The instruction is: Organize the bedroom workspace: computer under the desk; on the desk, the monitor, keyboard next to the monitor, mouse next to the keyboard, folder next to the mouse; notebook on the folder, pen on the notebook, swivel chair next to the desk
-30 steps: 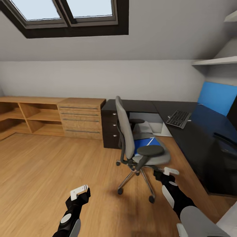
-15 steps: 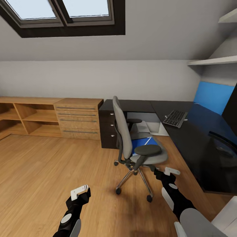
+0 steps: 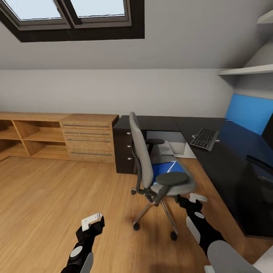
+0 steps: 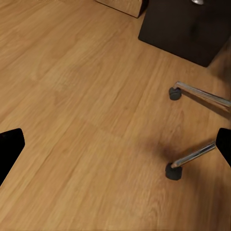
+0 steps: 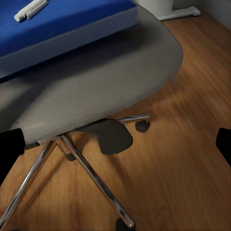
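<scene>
Both tools, left (image 3: 92,221) and right (image 3: 194,198), spread open, nothing held. Risk noted: pen (image 5: 31,9) rolled off blue folder (image 3: 165,167) if swivel chair (image 3: 151,172) is bumped.

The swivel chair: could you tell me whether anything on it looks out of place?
Yes. A blue folder lies on the swivel chair seat with a white pen on top; they belong on the desk.
</scene>
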Motion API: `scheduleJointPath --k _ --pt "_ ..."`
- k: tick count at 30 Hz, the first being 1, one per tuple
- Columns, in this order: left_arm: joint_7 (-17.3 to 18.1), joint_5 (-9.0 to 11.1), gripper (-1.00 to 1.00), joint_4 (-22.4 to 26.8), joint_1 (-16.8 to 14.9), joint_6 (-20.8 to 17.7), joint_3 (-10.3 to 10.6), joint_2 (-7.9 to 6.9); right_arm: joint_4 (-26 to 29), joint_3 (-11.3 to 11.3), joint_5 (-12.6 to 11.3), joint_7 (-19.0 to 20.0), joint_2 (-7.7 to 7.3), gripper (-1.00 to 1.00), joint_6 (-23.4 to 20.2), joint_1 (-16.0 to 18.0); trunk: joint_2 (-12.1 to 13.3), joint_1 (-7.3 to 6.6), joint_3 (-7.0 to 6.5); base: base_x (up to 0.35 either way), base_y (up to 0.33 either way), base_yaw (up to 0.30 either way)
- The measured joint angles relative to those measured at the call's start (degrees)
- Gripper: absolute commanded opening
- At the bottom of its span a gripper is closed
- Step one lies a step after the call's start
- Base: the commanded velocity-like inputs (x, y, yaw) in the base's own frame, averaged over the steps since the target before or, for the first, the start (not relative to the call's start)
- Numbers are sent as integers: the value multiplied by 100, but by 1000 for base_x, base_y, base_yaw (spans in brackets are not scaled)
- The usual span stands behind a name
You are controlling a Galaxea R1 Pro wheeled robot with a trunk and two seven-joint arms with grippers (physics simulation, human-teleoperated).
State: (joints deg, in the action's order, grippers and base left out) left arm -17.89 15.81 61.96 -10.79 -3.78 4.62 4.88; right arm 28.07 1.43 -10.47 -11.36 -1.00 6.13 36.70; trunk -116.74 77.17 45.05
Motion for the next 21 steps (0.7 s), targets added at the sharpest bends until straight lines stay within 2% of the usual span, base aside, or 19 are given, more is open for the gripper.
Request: scheduleJointPath --k 5,14,21 --pt "0 6 100 0 0 -3 0 -2 0 0 0 -1 2 100 0 0 0 0 0 169 0 0" --pt "-2 9 100 0 0 -2 -5 3 0 0 0 -6 4 100 0 0 0 2 0 16 0 8" --pt "5 9 100 1 1 3 -9 -5 -1 -1 0 -4 5 100 0 1 0 0 0 88 0 126"
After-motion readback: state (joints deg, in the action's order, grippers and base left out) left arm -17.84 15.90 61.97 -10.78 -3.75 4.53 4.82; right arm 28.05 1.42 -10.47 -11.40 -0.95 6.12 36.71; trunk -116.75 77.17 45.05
